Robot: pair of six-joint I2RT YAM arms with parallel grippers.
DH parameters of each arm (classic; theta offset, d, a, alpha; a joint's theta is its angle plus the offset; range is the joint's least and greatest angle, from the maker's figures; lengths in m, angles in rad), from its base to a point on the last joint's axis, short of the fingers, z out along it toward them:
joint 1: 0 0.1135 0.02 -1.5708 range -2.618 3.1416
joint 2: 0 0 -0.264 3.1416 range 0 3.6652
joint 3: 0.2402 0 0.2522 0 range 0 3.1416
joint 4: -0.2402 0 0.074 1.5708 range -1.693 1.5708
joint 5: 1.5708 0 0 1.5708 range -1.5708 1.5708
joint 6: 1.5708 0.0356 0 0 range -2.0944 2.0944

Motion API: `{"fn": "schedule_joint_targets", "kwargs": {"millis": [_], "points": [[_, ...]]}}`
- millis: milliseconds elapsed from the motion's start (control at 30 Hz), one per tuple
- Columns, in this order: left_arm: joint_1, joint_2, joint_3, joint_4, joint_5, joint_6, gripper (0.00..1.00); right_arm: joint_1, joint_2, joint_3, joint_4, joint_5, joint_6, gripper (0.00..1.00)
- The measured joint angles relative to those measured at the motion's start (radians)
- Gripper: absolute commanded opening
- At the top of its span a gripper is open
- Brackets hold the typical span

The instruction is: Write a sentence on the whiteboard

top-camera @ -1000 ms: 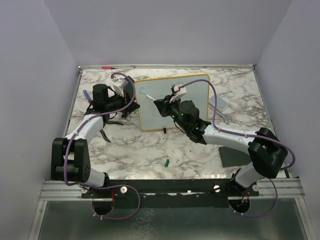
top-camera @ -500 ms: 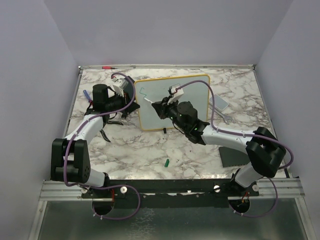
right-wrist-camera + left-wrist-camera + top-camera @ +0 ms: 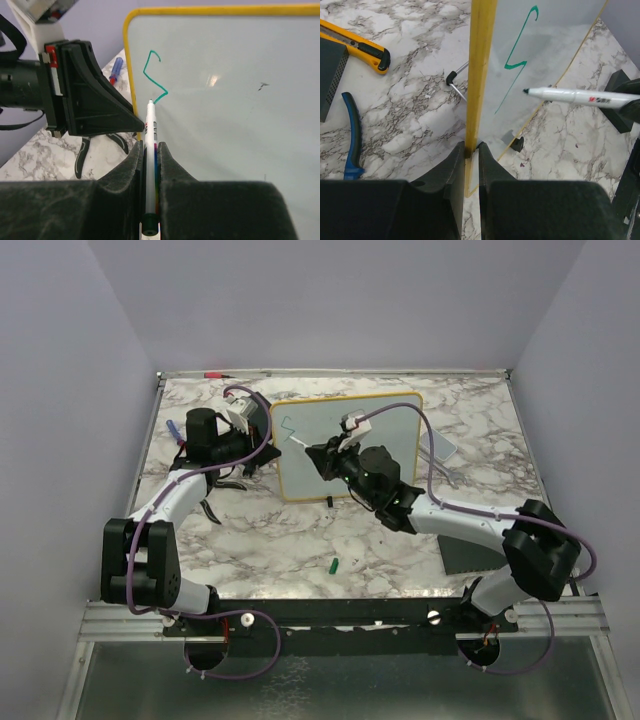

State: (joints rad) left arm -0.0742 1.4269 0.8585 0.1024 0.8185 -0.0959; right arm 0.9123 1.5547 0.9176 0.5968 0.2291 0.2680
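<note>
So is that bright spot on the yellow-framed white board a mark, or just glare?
Right wrist view: just glare, a soft reflection on the glossy yellow-framed whiteboard, right of the green marker stroke. Left wrist view: no such spot. Top view: even light, faint shadows.

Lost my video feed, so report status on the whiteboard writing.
Left gripper shut on whiteboard frame. Right gripper shut on marker, tip at board. Only first green stroke written. Nothing blocking the board face.

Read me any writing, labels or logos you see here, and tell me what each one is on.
"S": a single green stroke on the whiteboard, no whole word yet.
Red print on the marker: too blurred to read.
Nothing else readable.
</note>
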Motion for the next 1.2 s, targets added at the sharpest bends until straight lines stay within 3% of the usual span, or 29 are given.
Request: {"fn": "schedule_joint_targets", "kwargs": {"millis": [233, 1200], "points": [[-0.002, -0.002, 0.000, -0.001, 0.000, 0.000, 0.00, 0.003, -0.085, -0.018, 0.009, 0.053, -0.016, 0.01], [-0.002, -0.006, 0.000, -0.008, -0.002, 0.004, 0.00, 0.010, -0.026, 0.027, -0.015, 0.157, -0.034, 0.01]]}}
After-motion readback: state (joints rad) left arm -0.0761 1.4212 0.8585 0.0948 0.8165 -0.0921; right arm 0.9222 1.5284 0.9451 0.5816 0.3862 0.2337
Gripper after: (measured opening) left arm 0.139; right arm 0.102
